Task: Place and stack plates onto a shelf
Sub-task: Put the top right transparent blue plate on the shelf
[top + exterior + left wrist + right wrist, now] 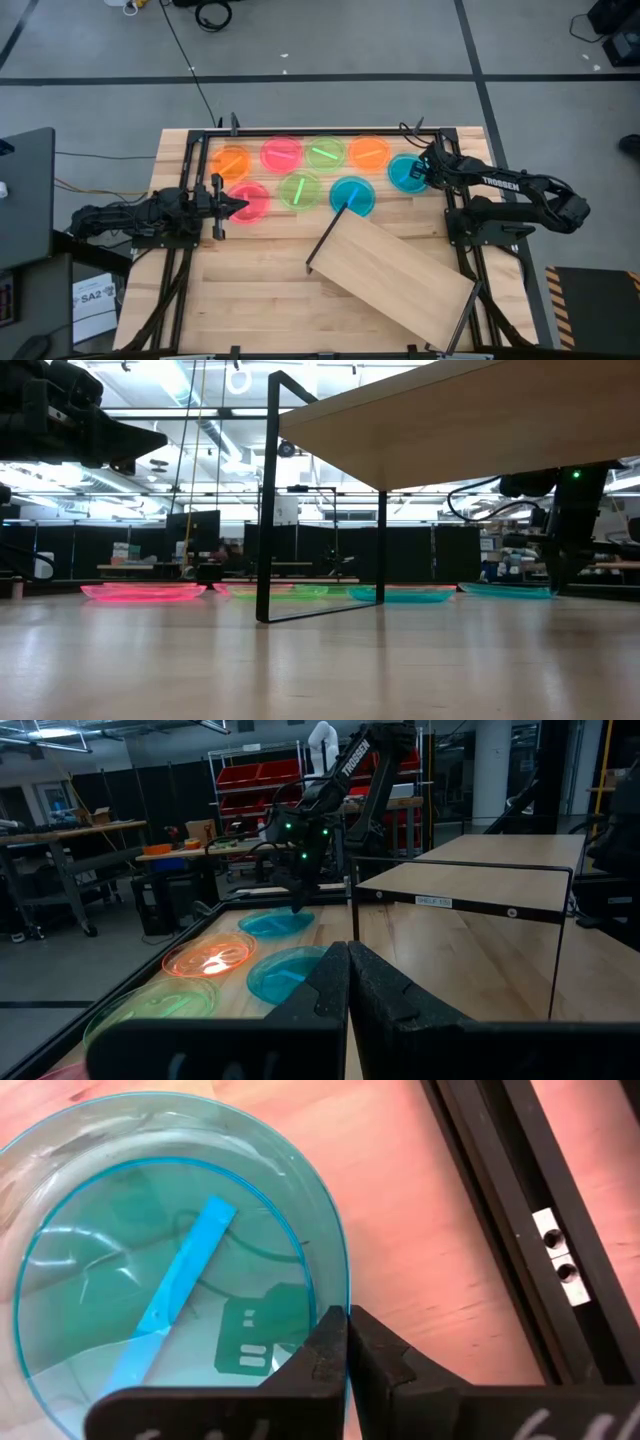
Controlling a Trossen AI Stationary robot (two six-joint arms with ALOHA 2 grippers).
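Observation:
Eight translucent plates lie flat in two rows at the table's far side: orange [232, 160], pink [282, 153], green [324, 152], orange [369, 152], blue [405, 175], then pink [252, 200], green [299, 190], blue [352, 195]. The wooden shelf [395, 270] stands askew on black legs [268, 500] nearer the front. My left gripper [238, 207] is shut and hangs well above the near pink plate's left edge [140, 440]. My right gripper [347, 1315] is shut, pointing down at the right-hand blue plate [170, 1270]. My right gripper comes from above with its shut fingertips [330, 1330] at the near right rim [343, 1285] of the blue plate. The plate lies flat on the table [505, 590]. Whether the rim sits between the fingers or they only stand over it, I cannot tell.
A black metal frame rail [520, 1210] runs along the table's right edge, close beside my right gripper. The shelf's top board [470, 880] is bare. Bare tabletop [250, 290] lies left of the shelf toward the near edge.

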